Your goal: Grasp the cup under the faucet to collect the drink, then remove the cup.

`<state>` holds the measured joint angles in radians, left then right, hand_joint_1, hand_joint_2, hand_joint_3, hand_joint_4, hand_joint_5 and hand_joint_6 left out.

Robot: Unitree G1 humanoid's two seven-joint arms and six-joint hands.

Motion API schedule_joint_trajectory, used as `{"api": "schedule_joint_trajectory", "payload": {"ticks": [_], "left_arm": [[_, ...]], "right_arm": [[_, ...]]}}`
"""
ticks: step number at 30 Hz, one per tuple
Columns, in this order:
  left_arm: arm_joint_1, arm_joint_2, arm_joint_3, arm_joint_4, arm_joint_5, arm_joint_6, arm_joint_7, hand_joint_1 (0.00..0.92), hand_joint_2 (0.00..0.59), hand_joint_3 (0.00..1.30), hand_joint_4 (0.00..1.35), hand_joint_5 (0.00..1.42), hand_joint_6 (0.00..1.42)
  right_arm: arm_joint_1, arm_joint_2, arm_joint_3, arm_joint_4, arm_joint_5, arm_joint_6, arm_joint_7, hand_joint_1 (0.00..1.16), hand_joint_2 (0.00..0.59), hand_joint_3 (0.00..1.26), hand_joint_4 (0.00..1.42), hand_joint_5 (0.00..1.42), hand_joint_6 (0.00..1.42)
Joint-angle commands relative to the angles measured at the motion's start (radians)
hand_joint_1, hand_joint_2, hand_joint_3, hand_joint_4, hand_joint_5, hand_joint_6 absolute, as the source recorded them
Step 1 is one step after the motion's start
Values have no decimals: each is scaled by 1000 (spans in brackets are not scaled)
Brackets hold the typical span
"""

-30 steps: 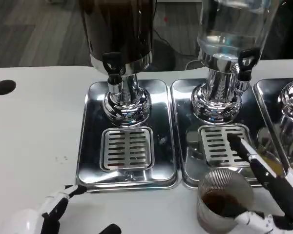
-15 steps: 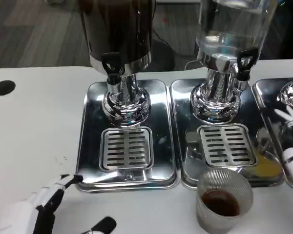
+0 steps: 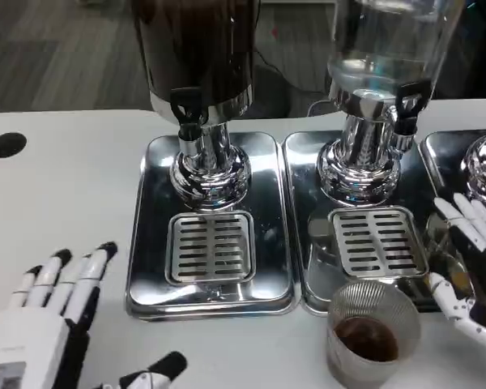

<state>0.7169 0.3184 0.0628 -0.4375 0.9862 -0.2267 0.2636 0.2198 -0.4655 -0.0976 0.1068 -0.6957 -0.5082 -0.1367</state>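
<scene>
Ribbed clear cup (image 3: 371,331) sits upright on the white table, near right, with dark drink (image 3: 368,338) pooled inside.

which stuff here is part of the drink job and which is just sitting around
Job:
- cup with dark drink, on the table in front of the trays
- dark dispenser and its faucet
- left hand, right hand, both empty

Just around:
- clear dispenser
- table hole
</scene>
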Motion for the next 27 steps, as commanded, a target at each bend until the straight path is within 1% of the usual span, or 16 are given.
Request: {"api": "schedule_joint_trajectory", "payload": {"ticks": [1, 4, 9, 19, 21, 27], "left_arm": [[1, 9, 17, 12, -28, 0, 19, 0, 75, 59, 0, 39, 76], [14, 11, 29, 13, -49, -7, 29, 0, 75, 59, 0, 39, 76], [27, 10, 37, 13, -65, -14, 35, 0, 75, 71, 0, 43, 89], [28, 1, 10, -5, -42, -13, 33, 0, 74, 78, 0, 49, 92], [27, 1, 6, -6, -38, -12, 34, 0, 74, 78, 0, 49, 92], [26, 4, 6, -11, -41, -8, 27, 0, 73, 85, 0, 50, 93]], "right_arm": [[27, 5, 6, -37, 34, 23, -23, 270, 524, 68, 0, 0, 0], [41, 6, 11, -51, 43, 31, -27, 285, 507, 68, 0, 0, 0], [55, 7, 10, -57, 65, 41, -23, 292, 505, 74, 0, 0, 0], [66, -6, 4, -54, 94, 29, -34, 306, 501, 85, 0, 0, 0], [64, -9, 4, -56, 95, 29, -34, 327, 510, 88, 0, 0, 0], [51, -20, 6, -57, 107, 32, -26, 336, 509, 92, 0, 0, 0]]}}
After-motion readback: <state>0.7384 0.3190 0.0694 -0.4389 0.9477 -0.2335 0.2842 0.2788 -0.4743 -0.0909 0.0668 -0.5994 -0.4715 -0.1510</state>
